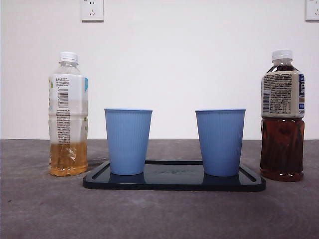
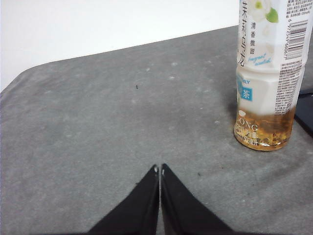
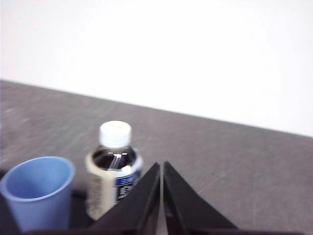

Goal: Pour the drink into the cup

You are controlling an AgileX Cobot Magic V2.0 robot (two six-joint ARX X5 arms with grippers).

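Observation:
Two blue ribbed cups stand upright on a dark tray point(image 1: 174, 184): one on the left point(image 1: 128, 141), one on the right point(image 1: 220, 142). A capped bottle with a little yellow tea point(image 1: 68, 114) stands left of the tray. A capped bottle of dark tea point(image 1: 282, 115) stands right of it. Neither gripper shows in the front view. My left gripper point(image 2: 159, 169) is shut and empty over bare table, apart from the yellow tea bottle point(image 2: 269, 73). My right gripper point(image 3: 161, 165) is shut and empty, above and beside the dark tea bottle point(image 3: 113, 166) and a blue cup point(image 3: 36, 188).
The table is covered with a grey cloth point(image 1: 159, 214). A white wall stands behind, with power sockets point(image 1: 92, 10) high up. The tray's corner point(image 2: 305, 110) shows beside the yellow tea bottle in the left wrist view.

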